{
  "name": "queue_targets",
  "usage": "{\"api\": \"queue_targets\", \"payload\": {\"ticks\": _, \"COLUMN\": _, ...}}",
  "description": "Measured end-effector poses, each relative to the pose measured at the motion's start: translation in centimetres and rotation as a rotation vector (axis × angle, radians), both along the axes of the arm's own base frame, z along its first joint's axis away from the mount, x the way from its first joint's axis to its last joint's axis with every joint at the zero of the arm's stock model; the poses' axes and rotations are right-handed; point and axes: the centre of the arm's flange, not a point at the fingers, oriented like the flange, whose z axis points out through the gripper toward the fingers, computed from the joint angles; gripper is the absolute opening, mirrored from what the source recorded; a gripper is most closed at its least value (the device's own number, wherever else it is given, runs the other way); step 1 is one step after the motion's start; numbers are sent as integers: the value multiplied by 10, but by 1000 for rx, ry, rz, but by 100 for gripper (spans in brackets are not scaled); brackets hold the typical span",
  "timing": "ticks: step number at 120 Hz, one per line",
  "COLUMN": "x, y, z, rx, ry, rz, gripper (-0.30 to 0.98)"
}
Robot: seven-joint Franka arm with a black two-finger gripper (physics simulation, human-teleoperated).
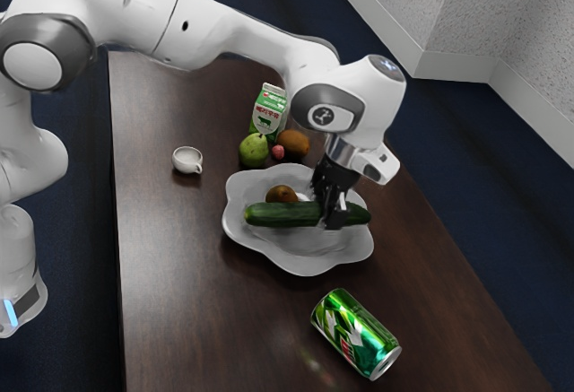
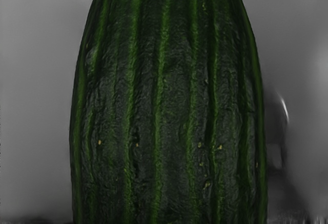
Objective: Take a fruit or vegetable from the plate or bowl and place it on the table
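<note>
Our dark wooden counter (image 1: 170, 302), its grain glossy, carries everything, and over it bends our smooth white arm (image 1: 206, 29), turned down so its black gripper (image 1: 331, 213) meets the load from above. Below is the wavy-rimmed grey plate (image 1: 309, 262), shallow and satin, its dip keeping round produce from rolling off. Across it lies our likely choice, the long cucumber (image 1: 287, 214), with the jaws at its body toward the exterior view's right end; we judge the grasp is being set there, across its narrow width, but cannot tell whether they are clenched. Being off-centre, it might tip when raised. Its skin is dark green, ridged lengthwise and flecked yellow. On the far side, the upright milk carton (image 1: 267, 112) is boxy and printed green and white; nearest us, the shiny green can (image 1: 354, 331) lies on its side and could roll if knocked. Beyond the plate a rounded green pear (image 1: 255, 150) and a brown fruit (image 1: 294, 143) flank a small reddish one (image 1: 278, 152). The glazed white cup (image 1: 186, 160), toward the exterior view's left, leaves us room for setting down between it and the can.
</note>
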Motion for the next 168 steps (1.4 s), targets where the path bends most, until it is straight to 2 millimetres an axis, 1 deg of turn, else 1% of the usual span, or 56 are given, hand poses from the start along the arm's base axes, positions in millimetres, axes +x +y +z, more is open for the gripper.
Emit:
{"api": "queue_targets", "payload": {"ticks": 9, "x": -2, "y": -19, "z": 20, "rx": 1, "ry": -29, "rz": -40, "gripper": 20}}
{"api": "queue_targets", "payload": {"ticks": 26, "x": -9, "y": -56, "z": 43, "rx": 2, "ry": -62, "rz": -105, "gripper": 19}}
{"api": "queue_targets", "payload": {"ticks": 38, "x": -21, "y": -97, "z": 72, "rx": -8, "ry": -101, "rz": -170, "gripper": 19}}
{"api": "queue_targets", "payload": {"ticks": 44, "x": -32, "y": -126, "z": 81, "rx": -12, "ry": -109, "rz": -215, "gripper": 20}}
{"api": "queue_targets", "payload": {"ticks": 52, "x": -57, "y": -173, "z": 81, "rx": -16, "ry": -101, "rz": -293, "gripper": 19}}
{"api": "queue_targets", "payload": {"ticks": 56, "x": -68, "y": -192, "z": 80, "rx": -17, "ry": -95, "rz": -324, "gripper": 19}}
{"api": "queue_targets", "payload": {"ticks": 72, "x": -100, "y": -240, "z": 73, "rx": -19, "ry": -72, "rz": -398, "gripper": 19}}
{"api": "queue_targets", "payload": {"ticks": 83, "x": -125, "y": -282, "z": 69, "rx": -15, "ry": -70, "rz": -457, "gripper": 19}}
{"api": "queue_targets", "payload": {"ticks": 86, "x": -128, "y": -293, "z": 68, "rx": -10, "ry": -75, "rz": -468, "gripper": 19}}
{"api": "queue_targets", "payload": {"ticks": 92, "x": -128, "y": -315, "z": 67, "rx": 1, "ry": -88, "rz": -475, "gripper": 19}}
{"api": "queue_targets", "payload": {"ticks": 96, "x": -122, "y": -317, "z": 65, "rx": 4, "ry": -88, "rz": -462, "gripper": 19}}
{"api": "queue_targets", "payload": {"ticks": 102, "x": -108, "y": -308, "z": 63, "rx": 5, "ry": -81, "rz": -427, "gripper": 19}}
{"api": "queue_targets", "payload": {"ticks": 108, "x": -101, "y": -304, "z": 51, "rx": 17, "ry": -61, "rz": -406, "gripper": 20}}
{"api": "queue_targets", "payload": {"ticks": 112, "x": -104, "y": -308, "z": 41, "rx": 25, "ry": -45, "rz": -407, "gripper": 20}}
{"api": "queue_targets", "payload": {"ticks": 119, "x": -119, "y": -322, "z": 28, "rx": 34, "ry": -26, "rz": -428, "gripper": 20}}
{"api": "queue_targets", "payload": {"ticks": 127, "x": -133, "y": -334, "z": 17, "rx": 40, "ry": -13, "rz": -445, "gripper": 19}}
{"api": "queue_targets", "payload": {"ticks": 138, "x": -134, "y": -333, "z": 11, "rx": 41, "ry": -7, "rz": -431, "gripper": 20}}
{"api": "queue_targets", "payload": {"ticks": 148, "x": -133, "y": -332, "z": 9, "rx": 37, "ry": -6, "rz": -416, "gripper": 20}}
{"api": "queue_targets", "payload": {"ticks": 150, "x": -133, "y": -332, "z": 9, "rx": 35, "ry": -5, "rz": -413, "gripper": 22}}
{"api": "queue_targets", "payload": {"ticks": 159, "x": -130, "y": -330, "z": 9, "rx": 27, "ry": -1, "rz": -394, "gripper": 41}}
{"api": "queue_targets", "payload": {"ticks": 168, "x": -129, "y": -329, "z": 10, "rx": 21, "ry": -2, "rz": -382, "gripper": 53}}
